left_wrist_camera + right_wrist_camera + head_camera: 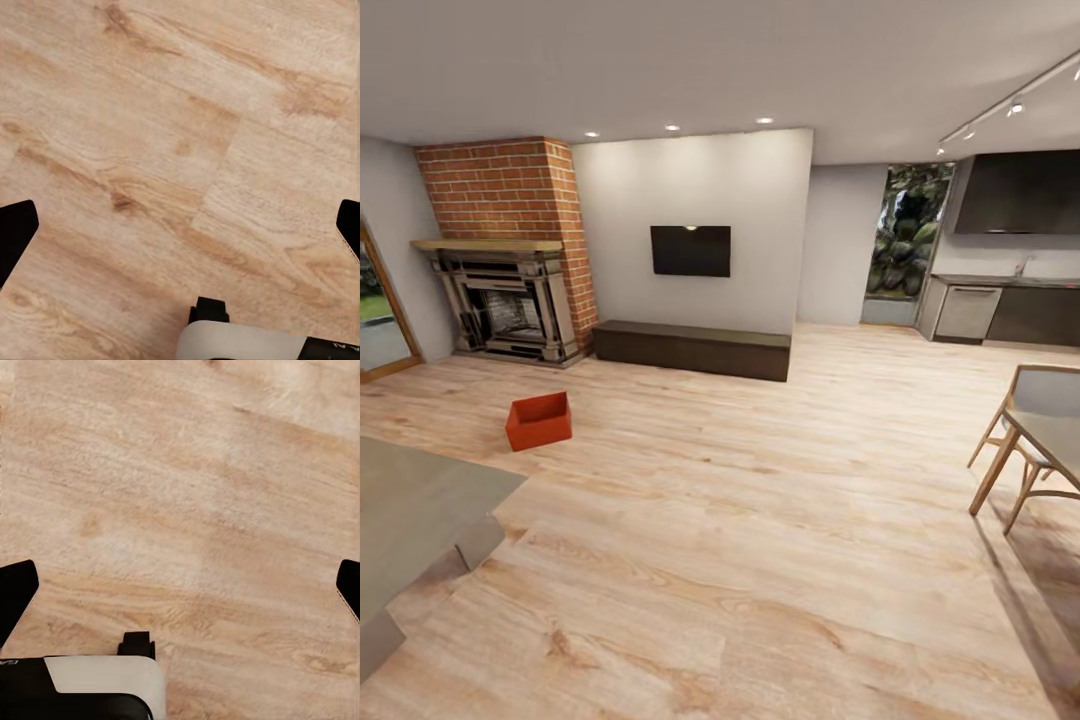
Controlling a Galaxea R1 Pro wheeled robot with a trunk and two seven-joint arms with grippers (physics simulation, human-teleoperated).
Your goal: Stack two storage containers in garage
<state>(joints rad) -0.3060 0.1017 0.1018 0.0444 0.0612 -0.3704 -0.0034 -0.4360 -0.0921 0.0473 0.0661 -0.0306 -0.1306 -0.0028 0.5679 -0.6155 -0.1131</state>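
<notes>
Light wood plank floor spreads nearest, a grey low table at near left. One red-orange storage container sits on the planks beyond it, before the brick fireplace. Left gripper and right gripper both hang spread wide over planks, holding nothing.

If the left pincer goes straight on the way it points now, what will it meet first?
Most likely the light wood plank floor. The open left pincer looks down at it with nothing between its fingertips. How far off the floor lies is unclear.
</notes>
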